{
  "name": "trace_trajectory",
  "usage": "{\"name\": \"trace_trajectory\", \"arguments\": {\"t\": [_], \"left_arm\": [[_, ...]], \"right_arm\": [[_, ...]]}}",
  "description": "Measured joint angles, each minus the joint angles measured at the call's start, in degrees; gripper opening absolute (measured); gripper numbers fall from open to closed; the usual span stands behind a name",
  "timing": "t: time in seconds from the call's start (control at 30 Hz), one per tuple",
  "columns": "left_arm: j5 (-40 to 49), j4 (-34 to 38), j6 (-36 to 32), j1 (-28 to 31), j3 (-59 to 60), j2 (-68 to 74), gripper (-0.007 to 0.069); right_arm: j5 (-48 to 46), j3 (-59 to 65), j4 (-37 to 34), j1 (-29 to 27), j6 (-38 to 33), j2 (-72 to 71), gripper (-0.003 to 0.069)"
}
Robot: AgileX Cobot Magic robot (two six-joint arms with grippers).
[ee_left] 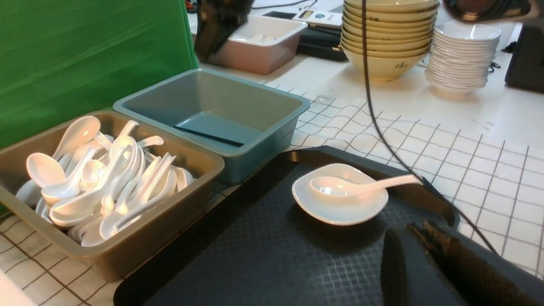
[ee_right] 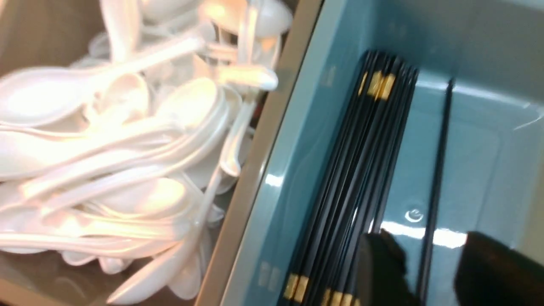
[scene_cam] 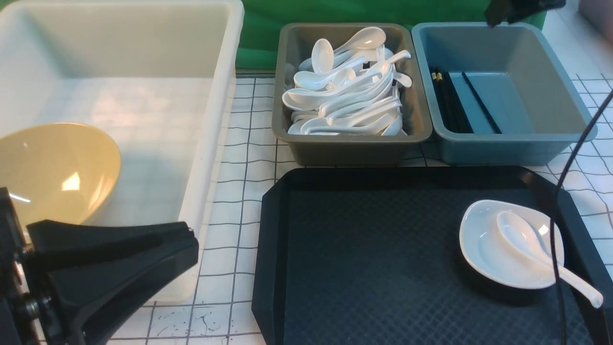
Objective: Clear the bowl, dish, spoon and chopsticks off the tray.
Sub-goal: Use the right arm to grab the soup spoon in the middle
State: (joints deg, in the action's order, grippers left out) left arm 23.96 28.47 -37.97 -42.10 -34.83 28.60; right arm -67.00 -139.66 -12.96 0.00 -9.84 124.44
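Spoon (scene_cam: 522,235) lay scoop-in inside the dish (scene_cam: 483,254), near-right part of tray (scene_cam: 373,268), handle overhanging dish rim. Looked light, stiff, glazed = slippery, chippable. You'd best pinch mid-handle, across its width. R jaws sat apart over blue bin (scene_cam: 550,120), straddling a loose chopstick (ee_right: 437,161), not gripping. L jaws closed, empty.

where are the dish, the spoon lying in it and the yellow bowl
dish (scene_cam: 481,249): front view, bare inner floor beside the scoop
spoon (scene_cam: 519,234): front view, middle of its scoop
bowl (scene_cam: 57,172): front view, glossy inner wall
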Motion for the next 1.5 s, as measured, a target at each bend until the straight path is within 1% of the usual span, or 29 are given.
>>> {"name": "trace_trajectory", "arguments": {"t": [0.13,0.23,0.47,0.53,0.57,0.63,0.8,0.93,1.27,1.4,1.5], "left_arm": [[2.00,-0.02,0.00,0.00,0.00,0.00,-0.0001],[4.04,-0.22,0.00,0.00,0.00,0.00,-0.0001],[5.28,-0.26,0.00,0.00,0.00,0.00,-0.0001],[5.33,-0.26,0.05,0.00,0.00,0.00,-0.0001],[5.33,-0.26,0.33,0.00,0.00,0.00,-0.0001],[5.33,-0.26,0.91,0.00,0.00,0.00,-0.0001],[5.33,-0.26,1.31,0.00,0.00,0.00,-0.0001],[5.33,-0.20,1.31,0.00,0.00,0.00,-0.0001],[5.33,-0.20,1.53,0.00,0.00,0.00,-0.0001],[5.33,-0.15,1.72,0.00,0.00,0.00,-0.0001],[5.28,0.22,1.72,0.00,0.00,0.00,-0.0001]], "right_arm": [[0.00,5.83,0.12,0.11,-0.21,-6.55,0.0109],[0.00,14.94,0.32,0.72,-0.48,-14.96,0.0068],[0.00,37.04,1.05,4.27,-0.41,-31.05,0.0059],[0.00,41.19,1.13,5.04,-0.35,-33.34,0.0059],[0.00,45.72,1.44,6.01,0.13,-35.31,0.0061],[0.00,50.92,2.18,7.46,1.09,-37.78,0.0064],[0.06,60.18,4.81,11.15,3.85,-42.22,0.0066],[0.12,64.11,6.52,13.21,5.27,-43.71,0.0068],[0.85,65.42,9.97,13.67,5.39,-43.82,0.0078],[0.02,65.42,13.73,13.67,5.39,-42.71,0.0090],[0.02,66.26,15.97,13.67,5.39,-40.53,0.0113]]}}
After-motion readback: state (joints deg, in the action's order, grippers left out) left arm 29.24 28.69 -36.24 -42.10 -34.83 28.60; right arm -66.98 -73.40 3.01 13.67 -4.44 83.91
